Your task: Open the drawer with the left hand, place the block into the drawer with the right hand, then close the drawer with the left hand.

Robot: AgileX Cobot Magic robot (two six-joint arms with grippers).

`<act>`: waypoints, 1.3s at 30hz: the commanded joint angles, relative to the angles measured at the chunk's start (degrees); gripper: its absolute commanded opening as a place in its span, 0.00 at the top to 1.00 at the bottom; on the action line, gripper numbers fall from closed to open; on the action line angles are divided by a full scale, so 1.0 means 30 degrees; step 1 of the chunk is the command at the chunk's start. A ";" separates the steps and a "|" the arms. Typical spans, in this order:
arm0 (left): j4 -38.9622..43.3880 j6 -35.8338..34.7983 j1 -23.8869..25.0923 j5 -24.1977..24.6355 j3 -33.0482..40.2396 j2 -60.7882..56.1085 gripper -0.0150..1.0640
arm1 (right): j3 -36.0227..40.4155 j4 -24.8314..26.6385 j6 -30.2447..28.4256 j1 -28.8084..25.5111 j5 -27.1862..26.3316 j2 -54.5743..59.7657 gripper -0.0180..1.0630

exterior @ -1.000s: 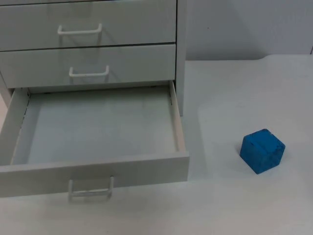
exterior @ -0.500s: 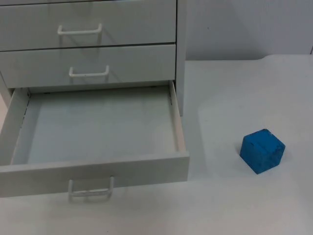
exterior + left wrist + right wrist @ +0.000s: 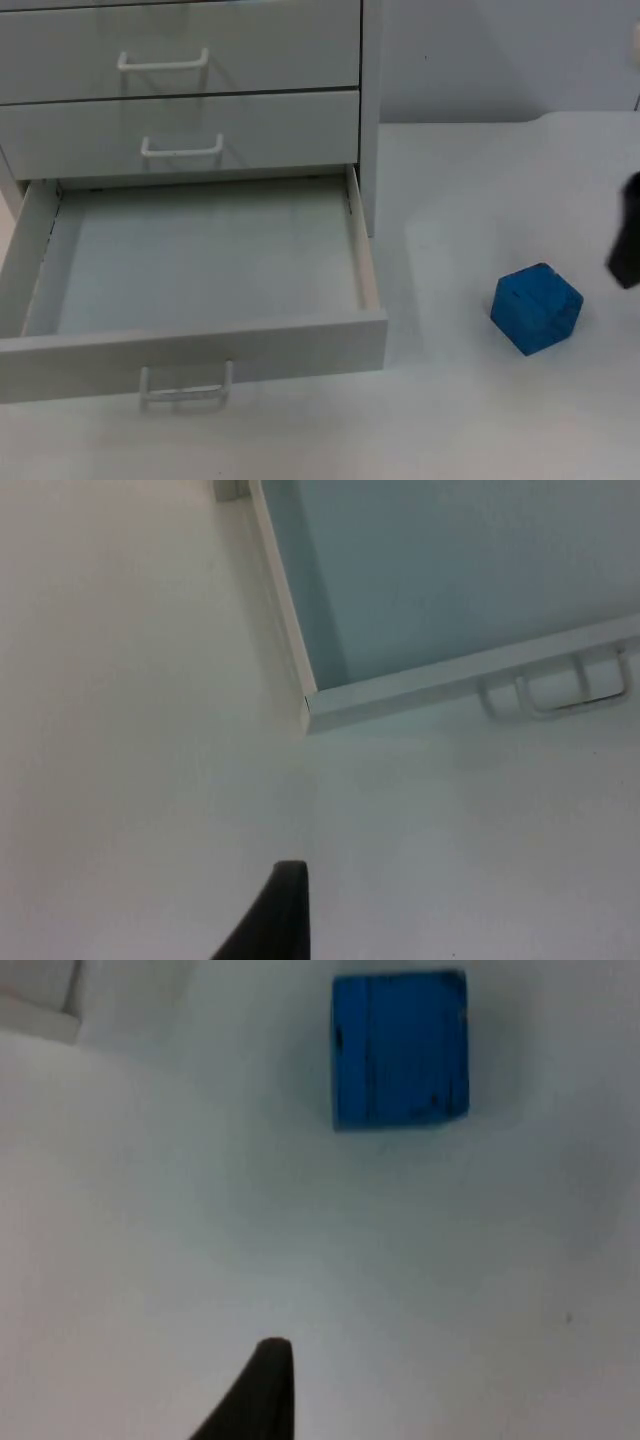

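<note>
Blue block (image 3: 537, 308) sits on the bench (image 3: 480, 420), right of the open bottom drawer (image 3: 200, 345), one corner turned toward the camera; right pincer (image 3: 628, 235) cut off at frame edge, open; left pincer (image 3: 275, 920) likewise, beside the drawer's corner.

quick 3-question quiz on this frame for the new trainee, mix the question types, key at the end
1. True or false: the bottom drawer of the cabinet is pulled open and holds nothing.
2. Where is the blue block? A) in the drawer B) on the table, right of the drawer C) in a gripper
3. Fill in: the right gripper comes in at the top view's ____ edge, near the block.

Key: 1 true. 2 B. 3 right. The left gripper hangs over bare table beside the drawer's front corner, its handle in sight.
</note>
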 commanded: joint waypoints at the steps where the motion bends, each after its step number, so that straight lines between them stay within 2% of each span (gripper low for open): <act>1: -0.0083 0.0161 0.0042 -0.0179 0.0085 -0.0119 0.01 | -0.1085 -0.2294 0.1499 0.0999 -0.1003 0.2114 0.03; 3: -0.0023 0.0161 0.0042 -0.0179 0.0085 -0.0119 0.01 | -0.1613 -0.2428 0.1537 0.1134 -0.1385 0.2942 0.03; 6: 0.0157 0.0161 0.0042 -0.0179 0.0085 -0.0119 0.01 | -0.2828 -0.2391 0.1537 0.1252 -0.2882 0.5889 0.03; 9: 0.0151 0.0204 0.0042 -0.0550 0.0085 -0.0119 0.01 | -0.3209 -0.2435 0.1537 0.1252 -0.3409 0.7399 0.03; 11: 0.0151 0.0204 0.0042 -0.0638 0.0085 -0.0119 0.01 | -0.3336 -0.2435 0.1537 0.1252 -0.4379 0.8598 0.03; 18: 0.0151 0.0204 0.0042 -0.0638 0.0085 -0.0119 0.01 | -0.3336 -0.2435 0.1693 0.1218 -0.6430 1.0318 0.06; 20: 0.0151 0.0204 0.0042 -0.0638 0.0085 -0.0119 0.01 | -0.3336 -0.2644 0.2198 0.1135 -0.6994 1.0568 0.16; 21: 0.0151 0.0204 0.0042 -0.0638 0.0085 -0.0119 0.01 | -0.3336 -0.2656 0.2601 0.1076 -0.7160 1.0568 0.27; 22: 0.0151 0.0204 0.0042 -0.0638 0.0085 -0.0119 0.01 | -0.3336 -0.2656 0.2601 0.1076 -0.7160 1.0568 0.27; 24: 0.0197 0.0204 0.0042 -0.0638 0.0085 -0.0119 0.01 | -0.3412 -0.3064 0.3088 0.0785 -0.7265 1.0401 0.48; 25: 0.0197 0.0204 0.0042 -0.0638 0.0085 -0.0119 0.01 | -0.3412 -0.3290 0.3363 0.0736 -0.7265 1.0312 0.62; 26: 0.0197 0.0204 0.0042 -0.0638 0.0085 -0.0119 0.01 | -0.3412 -0.3290 0.3363 0.0736 -0.7265 1.0312 0.62; 28: 0.0197 0.0204 0.0042 -0.0638 0.0085 -0.0119 0.01 | -0.3486 -0.3703 0.3545 0.0498 -0.7090 0.9815 0.94; 29: 0.0197 0.0204 0.0042 -0.0638 0.0085 -0.0119 0.01 | -0.3486 -0.3782 0.3545 0.0498 -0.6935 0.9271 0.98; 33: 0.0233 0.0204 0.0042 -0.0676 0.0085 -0.0119 0.01 | -0.3486 -0.4129 0.3545 0.0681 -0.6081 0.6828 0.98; 39: 0.0233 0.0204 0.0042 -0.0744 0.0085 -0.0119 0.01 | -0.3486 -0.4142 0.3545 0.2069 -0.5401 0.2594 0.98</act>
